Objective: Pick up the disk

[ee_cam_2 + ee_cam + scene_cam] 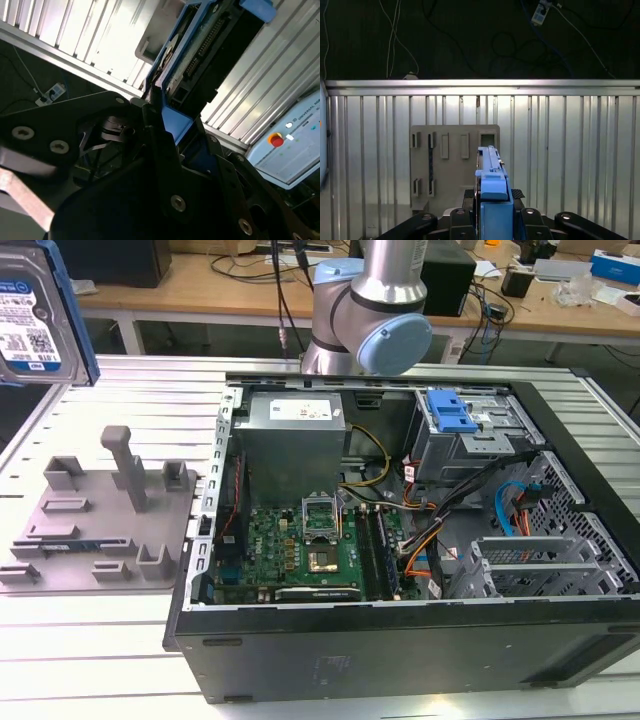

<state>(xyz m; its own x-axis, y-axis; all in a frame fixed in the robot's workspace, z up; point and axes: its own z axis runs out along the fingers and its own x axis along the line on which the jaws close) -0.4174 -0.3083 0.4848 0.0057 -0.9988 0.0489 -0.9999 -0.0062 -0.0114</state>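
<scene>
The disk (35, 315) is already off the worktop (90, 640): in the exterior view it hangs high at that view's left edge, label side showing, above the grey fixture (105, 515) and well apart from it. In both wrist views the pincer (492, 205) is clenched on the disk, its dark fingers (462, 220) pressed to either side of the blue side rail (494, 192). The drive is held on edge, so the first wrist view sees it as a thin blue-and-silver blade pointing away from the arm, with the fixture lying flat on the ribbed worktop beyond it. I'd judge that edge-on hold suits the fixture's upright posts and slots, which look made to take a drive, but that is only a reading of the shapes.

In the second wrist view the drive's underside (210, 45) shows: dark circuit board, connector row, blue rail along one edge.

Counting what stands about: one disk, one grey fixture, one open computer case (400, 540) lying on its side on the worktop, toward the exterior view's right. Inside the case I count one grey power supply (295, 445), one green motherboard (300, 550) and one blue drive-bay latch (450, 415). The arm's base and shoulder joint (375, 315) rise behind the case. The pick-up looks done as far as lifting goes.
</scene>
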